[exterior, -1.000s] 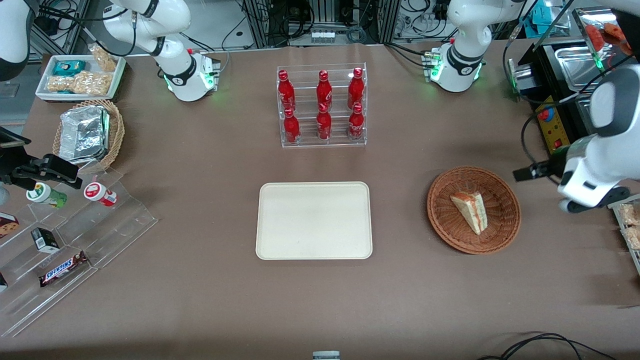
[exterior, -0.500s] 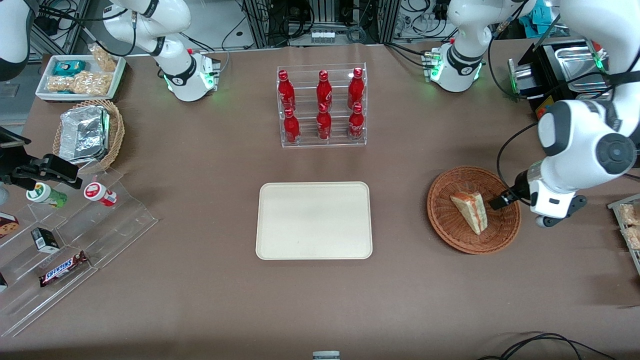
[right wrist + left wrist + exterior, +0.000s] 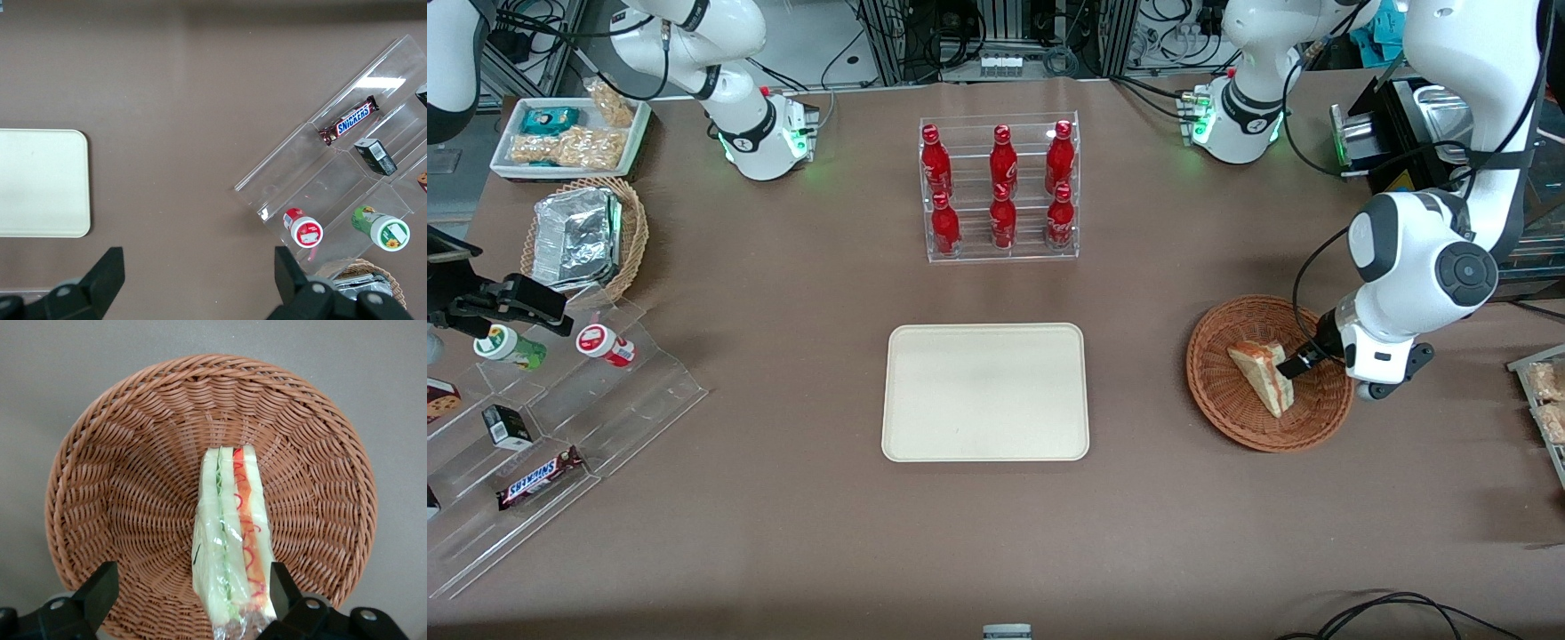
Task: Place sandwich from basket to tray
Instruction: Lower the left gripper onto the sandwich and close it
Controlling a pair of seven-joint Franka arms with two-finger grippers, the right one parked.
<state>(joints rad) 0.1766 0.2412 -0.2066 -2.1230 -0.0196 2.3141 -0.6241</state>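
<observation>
Item — small triangular white-bread sandwich (image 3: pixel 232 547) with red-orange and green filling lay in the round reddish-brown wicker basket (image 3: pixel 1269 373), near its centre. The left arm's gripper (image 3: pixel 193 590) hung over the sandwich's wide end, fingers (image 3: pixel 100 590) spread wide, holding nothing; the wedge's long axis ran straight out between them. Fingertips were in view — contact with the sandwich not judged. Flat cream rectangular tray (image 3: pixel 985 392) sat well apart from the basket, toward the parked arm's end.

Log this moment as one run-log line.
approach | gripper open, over basket | sandwich in basket, ungrasped | tray bare
</observation>
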